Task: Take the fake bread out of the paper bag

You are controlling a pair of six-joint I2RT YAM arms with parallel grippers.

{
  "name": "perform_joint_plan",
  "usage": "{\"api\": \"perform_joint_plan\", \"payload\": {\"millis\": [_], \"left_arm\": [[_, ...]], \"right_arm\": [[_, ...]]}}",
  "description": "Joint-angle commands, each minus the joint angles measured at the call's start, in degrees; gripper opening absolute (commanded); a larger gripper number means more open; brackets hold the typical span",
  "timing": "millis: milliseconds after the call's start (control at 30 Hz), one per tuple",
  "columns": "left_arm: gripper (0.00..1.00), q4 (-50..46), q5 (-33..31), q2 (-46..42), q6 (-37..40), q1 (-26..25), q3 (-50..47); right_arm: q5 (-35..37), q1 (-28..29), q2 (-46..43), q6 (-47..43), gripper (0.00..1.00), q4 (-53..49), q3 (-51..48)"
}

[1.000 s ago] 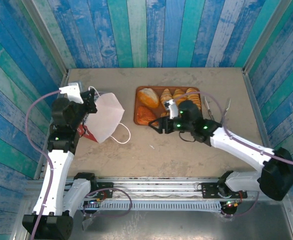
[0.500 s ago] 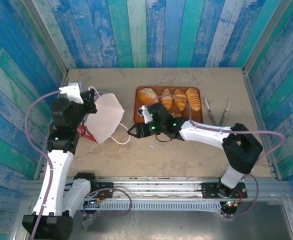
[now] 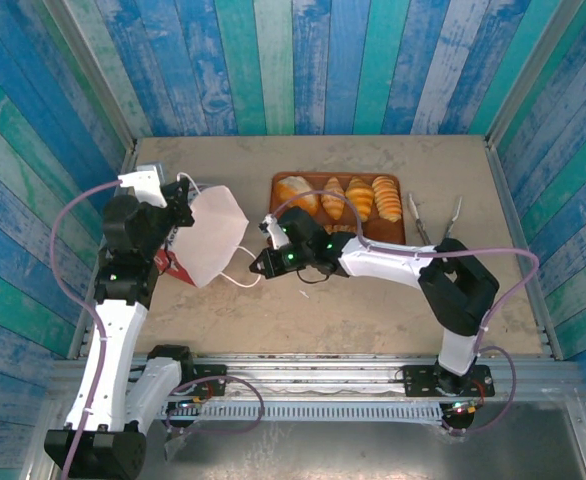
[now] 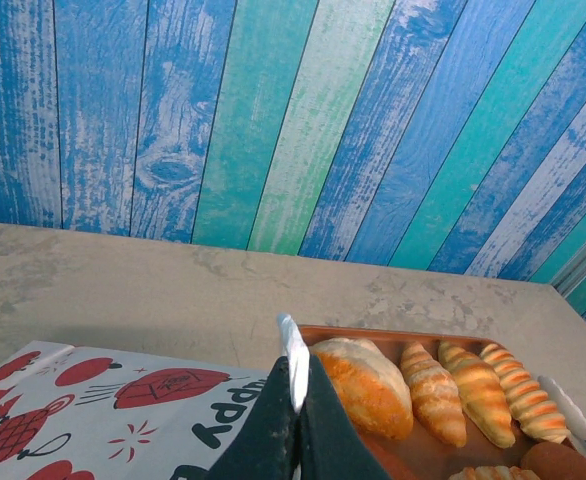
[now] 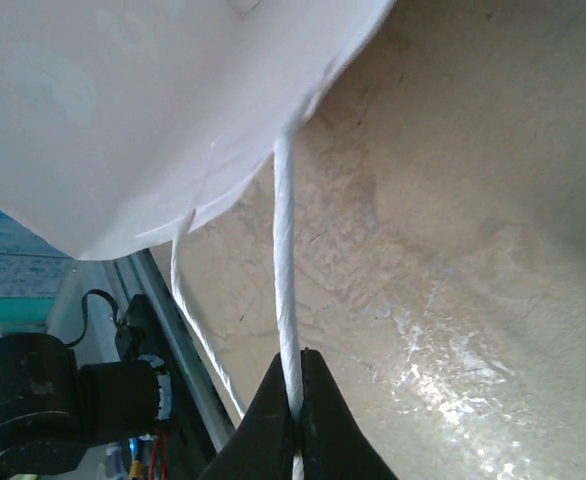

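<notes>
right wrist: my right gripper [image 5: 294, 362] pinches the thin twisty white cord [image 5: 284, 250] of the smooth paper bag [image 5: 123, 100], my left gripper [image 4: 295, 372] is clamped on its other white cord, and the bumpy golden fake bread [image 4: 365, 385] sits beside it on the flat brown tray [image 4: 418, 455].

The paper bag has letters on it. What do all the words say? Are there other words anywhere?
"appy": dark letters on the paper bag, upside down in the left wrist view. The start of the word is hidden behind the left gripper.
Tiny writing inside the red envelope picture on the bag: too small to read.
I can read no other words, numbers or signs.
</notes>
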Motion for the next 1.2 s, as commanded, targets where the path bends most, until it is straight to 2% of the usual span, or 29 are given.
{"api": "perform_joint_plan", "payload": {"millis": [0, 200, 533, 867, 1167], "left_arm": [[0.0, 1.16, -0.9, 1.77, -0.03, 0.07, 2.5], [0.01, 2.06, -3.47, 8.1, -0.44, 0.07, 7.04], [0.02, 3.77, -6.78, 23.44, 3.68, 0.26, 19.48], [0.02, 5.46, -5.29, 38.46, 4.22, 2.31, 31.76], [0.02, 6.61, -2.83, 45.88, 3.39, 3.1, 37.67]], "right_arm": [[1.67, -1.95, -3.45, -2.88, 0.01, -4.2, 2.58], [0.95, -4.75, -4.83, -5.54, 0.01, -7.2, 9.07], [-2.06, -9.52, 0.08, -8.38, 0.02, -11.94, 22.89], [-2.97, -13.57, 5.81, -8.67, 0.05, -14.27, 32.45], [-4.3, -16.08, 11.44, -8.39, 0.05, -15.59, 40.34]]}}
